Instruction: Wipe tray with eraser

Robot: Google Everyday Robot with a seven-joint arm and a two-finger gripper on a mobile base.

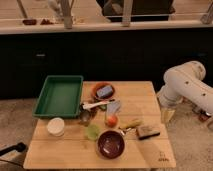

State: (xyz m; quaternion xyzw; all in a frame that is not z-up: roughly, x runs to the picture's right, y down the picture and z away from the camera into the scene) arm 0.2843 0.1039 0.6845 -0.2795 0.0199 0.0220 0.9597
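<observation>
Nearest, a dark-red bowl [111, 144] sits on the bench [60, 155]. At the back left lies the green tray [59, 96]; the eraser [147, 131] rests near the right edge, well apart. Just off that edge hangs the end effector [167, 115], wide or narrow I cannot tell.

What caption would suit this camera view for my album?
The gripper hangs beside the table near the eraser; the green tray sits at the opposite corner.

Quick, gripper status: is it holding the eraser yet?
Gripper: beside the right edge of the table, not holding the eraser, which lies on the table; open or closed cannot be told.
</observation>
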